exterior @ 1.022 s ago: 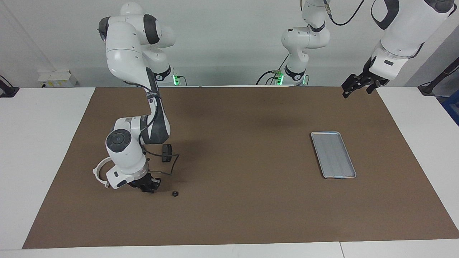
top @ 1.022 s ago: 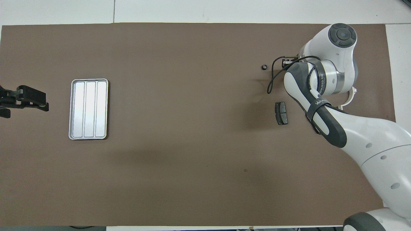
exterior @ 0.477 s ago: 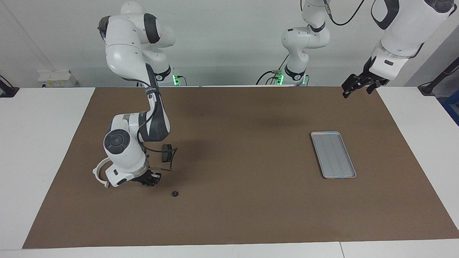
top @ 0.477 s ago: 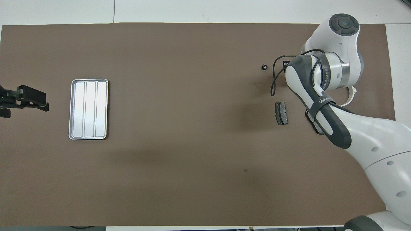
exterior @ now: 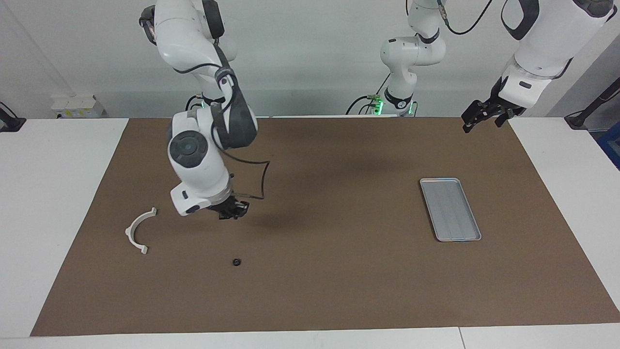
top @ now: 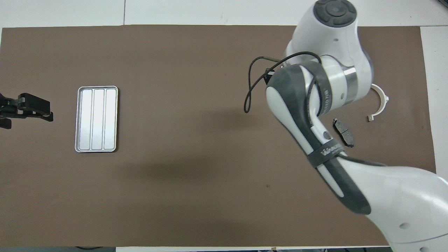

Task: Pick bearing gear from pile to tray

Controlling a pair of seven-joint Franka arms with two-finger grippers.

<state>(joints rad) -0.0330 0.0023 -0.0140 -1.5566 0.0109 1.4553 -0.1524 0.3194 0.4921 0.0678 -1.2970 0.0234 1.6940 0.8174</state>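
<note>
My right gripper (exterior: 234,211) hangs raised above the mat over the pile, toward the right arm's end of the table. The overhead view hides it under its own arm. A small black round piece (exterior: 236,262) lies on the mat, farther from the robots than that gripper. The white half-ring bracket (exterior: 137,231) lies beside it and also shows in the overhead view (top: 380,104). One dark grey brake pad (top: 343,132) shows in the overhead view; the other is hidden. The silver tray (exterior: 450,209) (top: 96,119) lies empty toward the left arm's end. My left gripper (exterior: 480,119) (top: 24,111) waits open in the air beside the tray.
A brown mat (exterior: 329,291) covers most of the white table. A black cable loops (exterior: 261,182) from the right wrist. The right arm's forearm (top: 315,140) covers much of the pile in the overhead view.
My right gripper has risen from the mat beside the bracket and swung toward the table's middle and nearer the robots. The bracket is now uncovered. The left arm has not moved.
</note>
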